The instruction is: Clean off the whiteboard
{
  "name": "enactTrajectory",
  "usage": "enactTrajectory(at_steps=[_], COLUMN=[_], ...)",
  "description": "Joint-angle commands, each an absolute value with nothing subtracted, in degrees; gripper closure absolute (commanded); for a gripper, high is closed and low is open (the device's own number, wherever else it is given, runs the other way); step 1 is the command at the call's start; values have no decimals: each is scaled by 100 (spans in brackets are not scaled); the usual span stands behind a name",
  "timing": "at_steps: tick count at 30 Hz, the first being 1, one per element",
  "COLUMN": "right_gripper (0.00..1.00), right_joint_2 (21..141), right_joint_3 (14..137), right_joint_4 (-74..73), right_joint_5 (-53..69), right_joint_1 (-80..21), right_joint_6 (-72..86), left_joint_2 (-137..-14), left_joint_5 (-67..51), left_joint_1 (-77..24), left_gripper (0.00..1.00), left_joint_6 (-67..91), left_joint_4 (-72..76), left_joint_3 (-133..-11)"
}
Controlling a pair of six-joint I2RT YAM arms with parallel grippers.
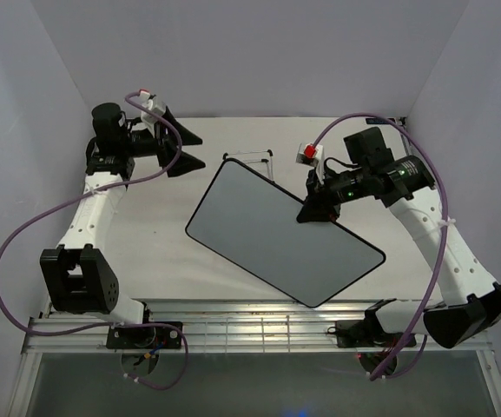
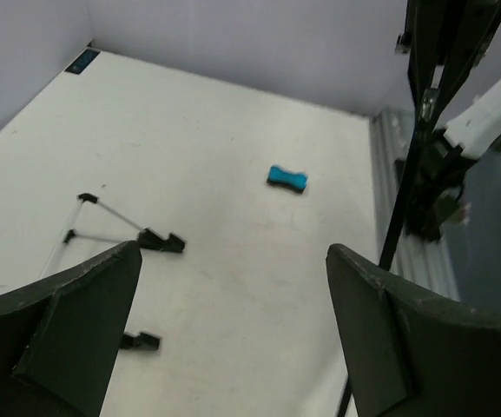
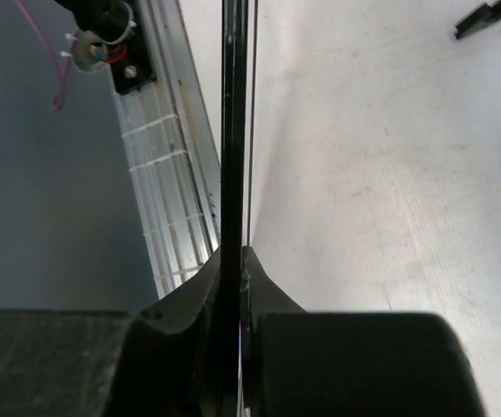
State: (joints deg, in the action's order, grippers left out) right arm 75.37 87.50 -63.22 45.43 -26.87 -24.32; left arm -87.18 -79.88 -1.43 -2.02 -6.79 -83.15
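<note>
The whiteboard [image 1: 280, 230] is a large blank board with a thin black frame, held tilted above the table. My right gripper [image 1: 319, 208] is shut on its upper right edge. In the right wrist view the board [image 3: 235, 130] shows edge-on, clamped in my right gripper [image 3: 237, 256]. My left gripper [image 1: 191, 149] is open and empty, just beyond the board's upper left corner. In the left wrist view my left gripper [image 2: 233, 252] hovers over bare table, and the board's black edge [image 2: 404, 195] runs down the right side. A small blue eraser [image 2: 286, 179] lies on the table; the top view hides it.
A thin silver wire stand [image 1: 254, 158] lies on the table behind the board, and also shows in the left wrist view [image 2: 102, 221]. An aluminium rail [image 1: 233, 326] runs along the near edge. Lilac walls close the left, back and right. Purple cables loop off both arms.
</note>
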Motion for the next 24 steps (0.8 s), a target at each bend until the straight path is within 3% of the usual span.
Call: enactTrajectory(at_steps=[1,3,8,16,24], right_gripper=[92,92,92,92,92], right_joint_2=[7058,7005,6935,6943,7172], right_joint_3=[8763,8710,8675,8990,9492], right_joint_4=[-5897,-5906,-5959,-5845,-6099], right_joint_5=[4501,4412,4640,5176,4966], right_joint_1=[-2698,-2733,-2804,-2892,-3076], right_joint_6=[-2426,-2373,-2426,-2391,-2347], left_joint_2=[-7947,-7439,-6935,-7409,-7488], left_joint_5=[-10017,-10143,-10073,-9835,-10090], left_joint_1=[-9,-18,-157,-536,-764], left_gripper=[2,2,2,2,2], left_joint_6=[1125,2815,2987,3243,3287], left_joint_4=[1084,3756,3753,3779,3779], left_joint_3=[-7062,-6061,-6011,-6258,-5994])
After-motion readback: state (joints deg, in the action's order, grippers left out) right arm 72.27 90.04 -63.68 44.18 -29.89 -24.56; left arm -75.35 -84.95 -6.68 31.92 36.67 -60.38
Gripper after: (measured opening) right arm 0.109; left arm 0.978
